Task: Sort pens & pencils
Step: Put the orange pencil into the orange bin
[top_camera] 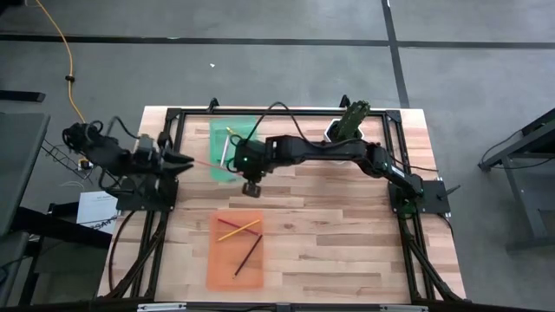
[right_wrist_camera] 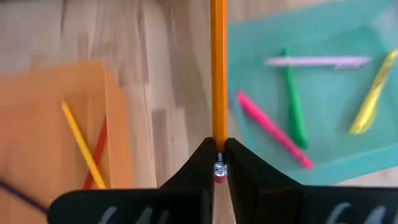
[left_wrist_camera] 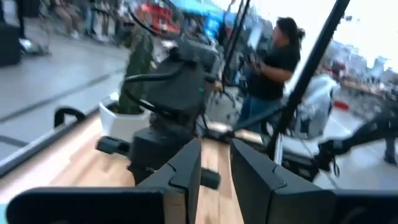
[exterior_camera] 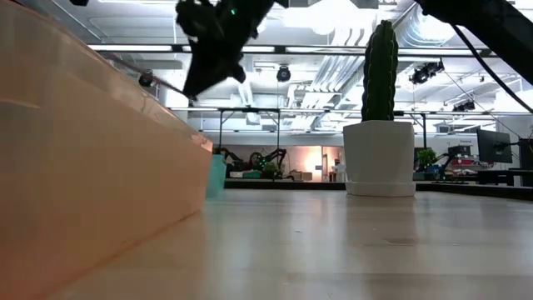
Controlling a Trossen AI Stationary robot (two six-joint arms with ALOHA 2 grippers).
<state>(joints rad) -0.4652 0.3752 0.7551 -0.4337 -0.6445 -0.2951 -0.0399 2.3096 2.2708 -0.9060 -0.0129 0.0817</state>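
Right gripper clamped an orange pencil above mid-table | four pens lay on the green tray | left gripper narrowly parted, empty, near table's left edge.

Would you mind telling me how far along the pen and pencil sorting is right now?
Nearly done. Four pens lie on the green tray, and three pencils lie on the orange tray. In hand: the right gripper is shut on the last orange pencil, above the table between the trays. Left: placing it on the orange tray. The left gripper waits at the table's left edge.
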